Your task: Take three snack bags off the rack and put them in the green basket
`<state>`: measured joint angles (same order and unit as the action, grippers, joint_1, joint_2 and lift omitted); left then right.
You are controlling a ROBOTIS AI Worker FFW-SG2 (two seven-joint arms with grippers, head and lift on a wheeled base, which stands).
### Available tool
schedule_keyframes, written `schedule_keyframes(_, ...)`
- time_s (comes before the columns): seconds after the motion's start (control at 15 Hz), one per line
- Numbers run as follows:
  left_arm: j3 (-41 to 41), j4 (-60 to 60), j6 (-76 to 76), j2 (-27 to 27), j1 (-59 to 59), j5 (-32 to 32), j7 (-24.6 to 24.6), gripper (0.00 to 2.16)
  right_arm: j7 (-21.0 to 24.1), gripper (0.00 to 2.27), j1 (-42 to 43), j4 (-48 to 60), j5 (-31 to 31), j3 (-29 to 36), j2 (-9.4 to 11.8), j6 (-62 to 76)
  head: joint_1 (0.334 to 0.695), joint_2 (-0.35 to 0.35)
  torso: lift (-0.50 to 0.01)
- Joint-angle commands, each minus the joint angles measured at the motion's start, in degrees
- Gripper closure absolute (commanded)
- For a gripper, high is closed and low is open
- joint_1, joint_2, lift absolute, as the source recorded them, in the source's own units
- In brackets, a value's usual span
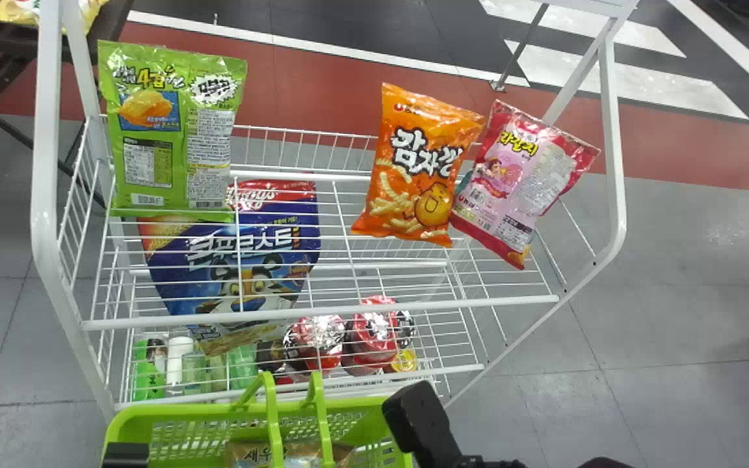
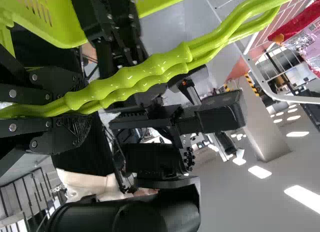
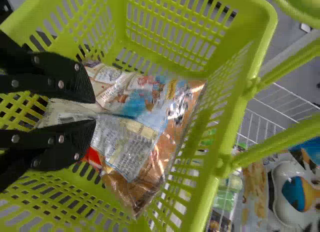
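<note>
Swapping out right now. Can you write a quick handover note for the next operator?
Left gripper: shut on the handles of the green basket.
Right gripper: in the basket at a brown snack bag; can't tell whether it grips it.
Rack: green bag, orange bag and pink-and-red bag up top.
Done: brown bag is inside the basket. Something red shows under it; can't tell whether that's another bag.
Left: make sure the brown bag is released, check the count, then fetch what's missing of three.

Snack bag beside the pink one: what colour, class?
The bag is mainly orange, clearest in the head view.
</note>
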<state>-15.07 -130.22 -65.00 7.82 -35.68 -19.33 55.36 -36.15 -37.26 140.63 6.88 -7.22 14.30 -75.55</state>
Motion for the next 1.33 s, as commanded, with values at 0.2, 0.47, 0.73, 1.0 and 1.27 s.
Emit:
schedule_keyframes(0.2, -0.2, 0.1, 0.2, 0.0, 0.1, 0.1, -0.2, 1.54, 3.3, 0.09, -2.6, -3.4, -13.6, 14.4, -6.5, 39.4, 0.695, -0.35, -0.018)
schedule_keyframes(0.47, -0.2, 0.2, 0.0, 0.2, 0.1, 0.2, 0.1, 1.54, 14.6, 0.09, 3.0, -9.6, -16.8, 18.2, -9.3, 58.0, 0.695, -0.35, -0.018)
schedule_keyframes(0.73, -0.3, 0.9, 0.0, 0.3, 0.5, 0.3, 0.5, 1.54, 23.2, 0.09, 17.5, -21.9, -13.4, 17.9, -11.1, 57.8, 0.695, -0.35, -0.018)
schedule_keyframes(1.0, -0.1, 1.8, 0.2, 0.4, 0.5, 0.1, 1.0, 1.54, 26.9, 0.11, 27.9, -33.0, -10.0, 16.1, -11.1, 57.8, 0.695, -0.35, -0.018)
schedule_keyframes(1.27, 0.0, 1.9, -0.2, 0.7, 1.1, -0.1, 1.1, 1.54, 28.3, 0.11, 32.3, -38.0, -7.8, 14.8, -11.1, 57.8, 0.695, -0.35, -0.018)
